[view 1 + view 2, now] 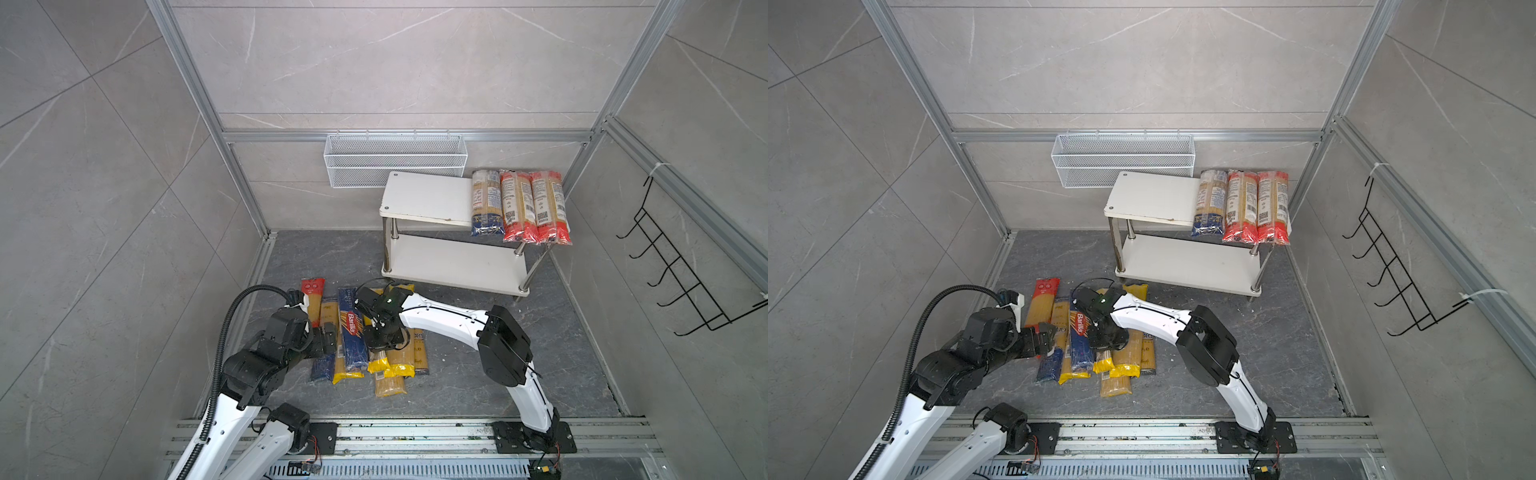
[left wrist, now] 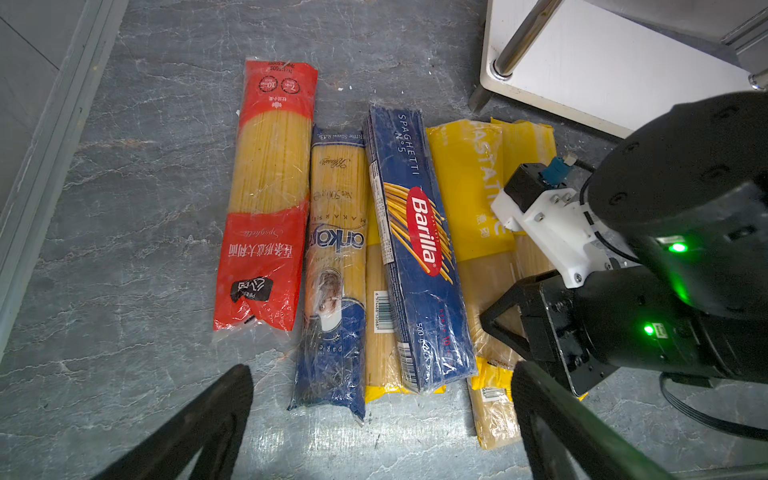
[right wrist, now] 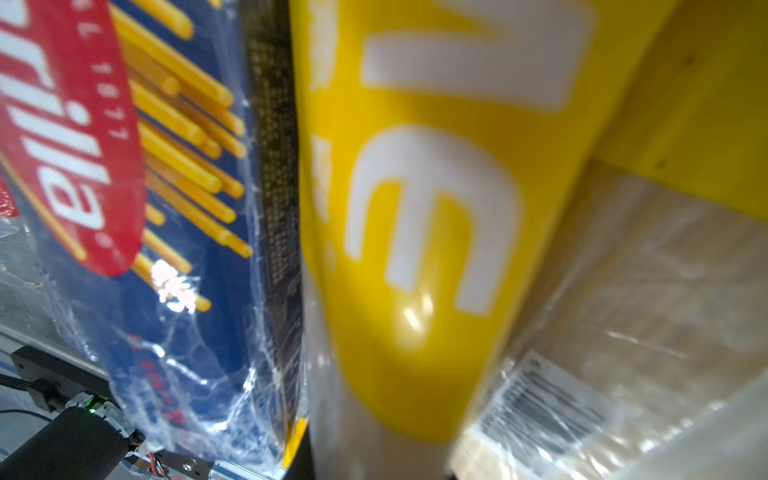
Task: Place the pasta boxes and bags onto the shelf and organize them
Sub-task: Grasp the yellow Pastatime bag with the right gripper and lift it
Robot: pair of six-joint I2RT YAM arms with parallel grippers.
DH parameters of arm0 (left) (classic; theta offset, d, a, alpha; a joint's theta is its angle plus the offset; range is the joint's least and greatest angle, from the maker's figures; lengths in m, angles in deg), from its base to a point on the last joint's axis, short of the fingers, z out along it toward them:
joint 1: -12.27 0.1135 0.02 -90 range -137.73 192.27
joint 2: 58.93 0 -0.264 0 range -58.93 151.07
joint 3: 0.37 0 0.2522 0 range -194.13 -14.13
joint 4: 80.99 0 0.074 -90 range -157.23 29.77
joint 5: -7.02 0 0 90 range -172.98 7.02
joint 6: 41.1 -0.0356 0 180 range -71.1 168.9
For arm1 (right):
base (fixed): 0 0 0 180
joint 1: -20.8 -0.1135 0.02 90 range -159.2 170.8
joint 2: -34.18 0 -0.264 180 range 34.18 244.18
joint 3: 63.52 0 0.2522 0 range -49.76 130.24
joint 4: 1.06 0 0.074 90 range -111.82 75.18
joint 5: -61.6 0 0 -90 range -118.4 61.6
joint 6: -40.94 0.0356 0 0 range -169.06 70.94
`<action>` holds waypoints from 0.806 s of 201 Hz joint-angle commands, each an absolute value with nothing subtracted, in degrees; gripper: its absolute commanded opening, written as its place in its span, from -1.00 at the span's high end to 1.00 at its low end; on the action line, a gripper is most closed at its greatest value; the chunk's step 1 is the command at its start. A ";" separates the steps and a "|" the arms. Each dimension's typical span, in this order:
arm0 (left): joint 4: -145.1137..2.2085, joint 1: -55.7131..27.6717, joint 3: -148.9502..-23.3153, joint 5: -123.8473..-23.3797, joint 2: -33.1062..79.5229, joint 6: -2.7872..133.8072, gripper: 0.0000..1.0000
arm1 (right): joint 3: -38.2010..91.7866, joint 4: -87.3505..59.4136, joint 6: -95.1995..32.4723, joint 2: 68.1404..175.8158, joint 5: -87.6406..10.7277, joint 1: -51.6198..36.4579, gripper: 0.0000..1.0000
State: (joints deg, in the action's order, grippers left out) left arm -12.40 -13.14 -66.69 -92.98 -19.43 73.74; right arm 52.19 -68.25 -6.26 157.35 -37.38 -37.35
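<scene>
In both top views I see the shelf [image 1: 424, 197] [image 1: 1150, 195] standing at the far right of the bench [image 1: 561, 353]. Three packs lie side by side on the right end of its upper board: a navy-ended bag [image 1: 486, 203], an inner red-ended bag [image 1: 517, 208] and an outer red-ended bag [image 1: 548, 205]. Their near ends overhang the board. A white wire basket [image 1: 395, 160] hangs on the far wall just behind the shelf, and a black hook rack [image 1: 681, 282] hangs on the right wall. The other packs lie heaped on the near bench, left of centre, with both arms crowded over them.

From the left wrist, the left tool [image 2: 382, 372] stands wide with nothing between its fingers, above the near ends of the heap. Left to right lie a red bag [image 2: 266, 199], a blue-ended bag [image 2: 336, 249], then the Barilla pack [image 2: 415, 249] resting partly on another pack, then the yellow bag [image 2: 469, 187]. The right tool [image 2: 503, 320] is down on that yellow bag, and its black body hides whatever lies further right. A chrome leg [image 2: 523, 37] of the shelf stands just beyond the heap.

From the right wrist, the yellow bag [image 3: 415, 208] fills the blurred view. The dark strip between it and the Barilla front is the Barilla pack's own printed side. The right tool is clamped on the yellow bag. A clear barcoded bag [image 3: 623, 332] touches its other side.
</scene>
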 commanded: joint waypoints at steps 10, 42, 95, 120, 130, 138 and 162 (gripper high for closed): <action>-14.72 -13.22 -69.52 -92.92 -17.94 71.77 -0.99 | 47.95 -70.53 -8.27 151.87 -36.05 -37.05 1.00; -15.88 -13.22 -70.79 -93.05 -15.77 70.51 -0.99 | 46.20 -69.82 -8.21 145.71 -35.79 -35.66 1.00; -18.74 -13.22 -73.10 -93.14 -11.52 68.69 -1.00 | 49.68 -73.34 -12.10 136.36 -35.96 -34.57 1.00; -20.15 -13.22 -74.34 -92.78 -9.35 68.25 -0.99 | 54.49 -77.38 -15.30 132.66 -35.08 -34.57 1.00; -20.75 -13.22 -74.90 -92.66 -8.37 68.06 -0.99 | 56.71 -79.20 -16.49 131.59 -34.72 -34.55 1.00; -21.21 -13.22 -75.41 -92.50 -7.61 67.78 -0.99 | 58.34 -80.50 -17.21 130.66 -34.25 -34.57 1.00; -21.74 -13.22 -77.49 -92.88 -5.05 66.48 -0.99 | 61.30 -82.16 -18.52 127.84 -32.32 -34.41 1.00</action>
